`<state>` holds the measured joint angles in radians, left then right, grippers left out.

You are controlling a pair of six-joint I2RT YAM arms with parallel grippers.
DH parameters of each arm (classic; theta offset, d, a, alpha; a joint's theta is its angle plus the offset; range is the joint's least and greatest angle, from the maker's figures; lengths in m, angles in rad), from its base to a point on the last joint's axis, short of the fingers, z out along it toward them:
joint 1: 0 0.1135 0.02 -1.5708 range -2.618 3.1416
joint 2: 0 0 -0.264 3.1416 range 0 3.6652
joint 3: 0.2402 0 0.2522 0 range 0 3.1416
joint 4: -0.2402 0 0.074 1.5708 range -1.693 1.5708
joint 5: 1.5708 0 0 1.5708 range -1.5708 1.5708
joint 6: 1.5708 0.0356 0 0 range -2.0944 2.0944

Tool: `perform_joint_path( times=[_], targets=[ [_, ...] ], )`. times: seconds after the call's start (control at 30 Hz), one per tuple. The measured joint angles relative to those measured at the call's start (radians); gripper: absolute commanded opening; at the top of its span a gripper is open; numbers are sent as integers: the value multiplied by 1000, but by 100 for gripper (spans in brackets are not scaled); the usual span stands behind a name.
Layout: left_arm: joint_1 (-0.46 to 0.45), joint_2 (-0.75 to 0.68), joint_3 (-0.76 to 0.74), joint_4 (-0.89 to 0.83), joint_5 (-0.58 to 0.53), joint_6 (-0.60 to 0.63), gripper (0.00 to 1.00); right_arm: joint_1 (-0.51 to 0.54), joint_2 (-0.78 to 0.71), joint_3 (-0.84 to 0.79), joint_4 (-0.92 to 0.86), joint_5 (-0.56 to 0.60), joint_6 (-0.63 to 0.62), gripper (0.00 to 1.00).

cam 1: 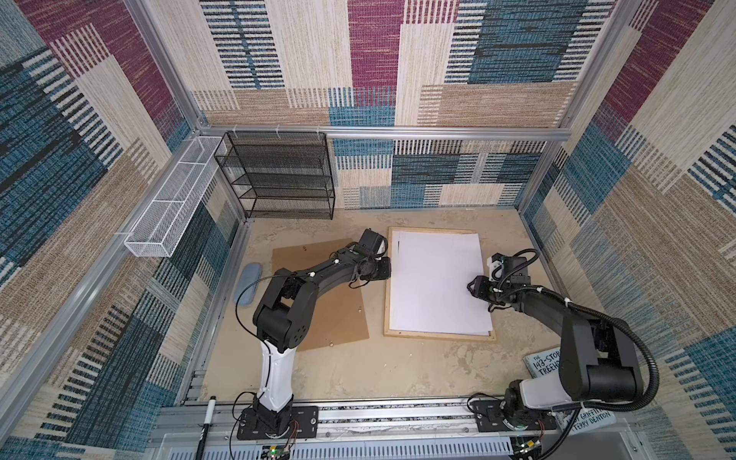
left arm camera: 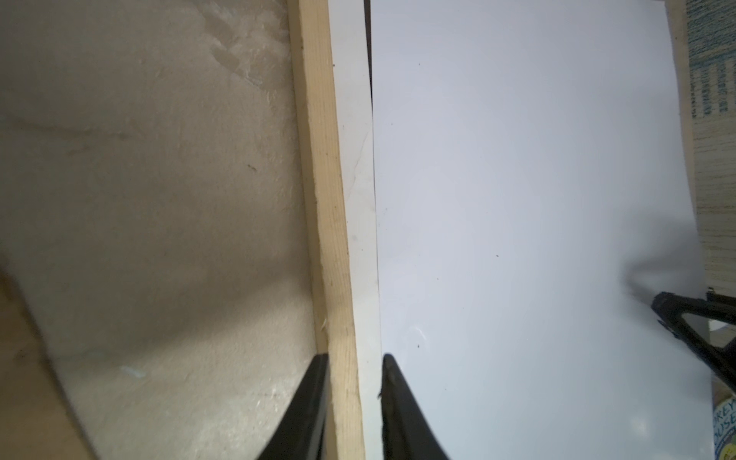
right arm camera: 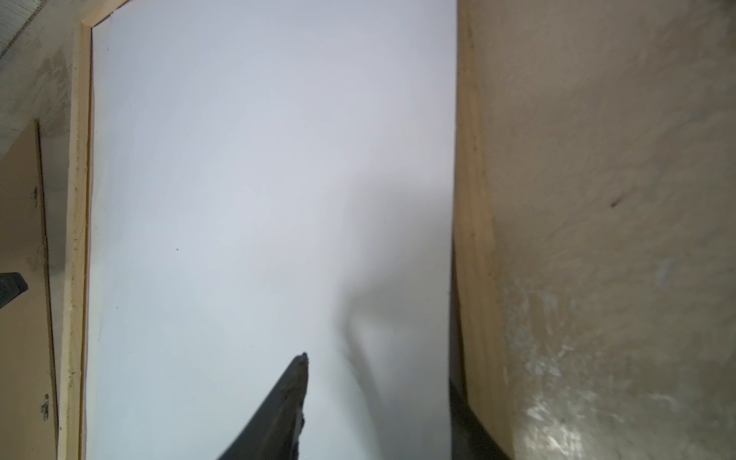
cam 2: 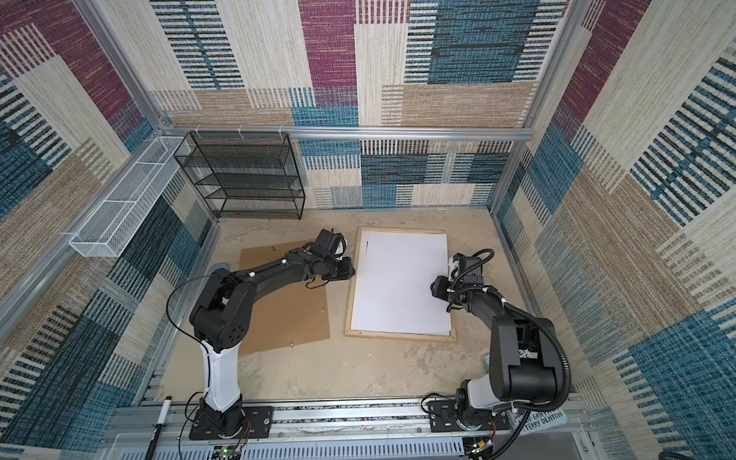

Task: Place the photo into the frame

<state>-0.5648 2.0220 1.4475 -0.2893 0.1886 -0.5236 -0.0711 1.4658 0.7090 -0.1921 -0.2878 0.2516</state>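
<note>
The frame (cam 1: 438,333) of pale wood lies flat on the table, seen in both top views (cam 2: 398,335). Inside it lies the photo (cam 1: 438,278), showing only a plain white side (cam 2: 398,278). My left gripper (left arm camera: 353,358) is shut on the frame's left rail (left arm camera: 322,199), one finger outside it and one at the photo's edge (left arm camera: 517,199). My right gripper (right arm camera: 380,378) is open at the photo's right edge (right arm camera: 259,179). One of its fingers (right arm camera: 296,382) is above the sheet, the other low beside the right rail (right arm camera: 474,199).
A brown backing board (cam 1: 330,302) lies left of the frame, partly under my left arm. A white strip (left arm camera: 354,199) shows between rail and photo. A black mesh shelf (cam 1: 278,175) and a white basket (cam 1: 171,199) stand at the back left, a book (cam 1: 543,364) near right.
</note>
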Motion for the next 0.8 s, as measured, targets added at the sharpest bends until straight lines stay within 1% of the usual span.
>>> perform_joint_path(
  times=[0.03,0.07,0.1,0.13,0.17,0.3,0.47,0.7,0.73,0.8],
  targets=[
    [0,0,2,-1,0,0,27,0,5,3,0,4,2,49],
    [0,0,3,0,0,0,27,0,8,5,1,5,3,47],
    [0,0,4,0,0,0,27,0,12,6,3,6,2,39],
    [0,0,4,0,0,0,27,0,15,6,8,7,2,29],
    [0,1,4,0,0,0,27,0,17,6,11,7,2,22],
    [0,1,4,-8,-1,0,27,0,18,6,22,-7,5,9],
    [0,1,4,-18,-3,0,27,0,24,6,38,-44,-10,7],
    [0,1,4,-23,-4,0,27,1,41,8,72,-106,-36,8],
    [0,1,4,-23,-4,0,27,2,45,11,71,-109,-36,10],
    [0,1,4,-23,-4,0,27,2,54,18,70,-114,-39,20]
  ],
)
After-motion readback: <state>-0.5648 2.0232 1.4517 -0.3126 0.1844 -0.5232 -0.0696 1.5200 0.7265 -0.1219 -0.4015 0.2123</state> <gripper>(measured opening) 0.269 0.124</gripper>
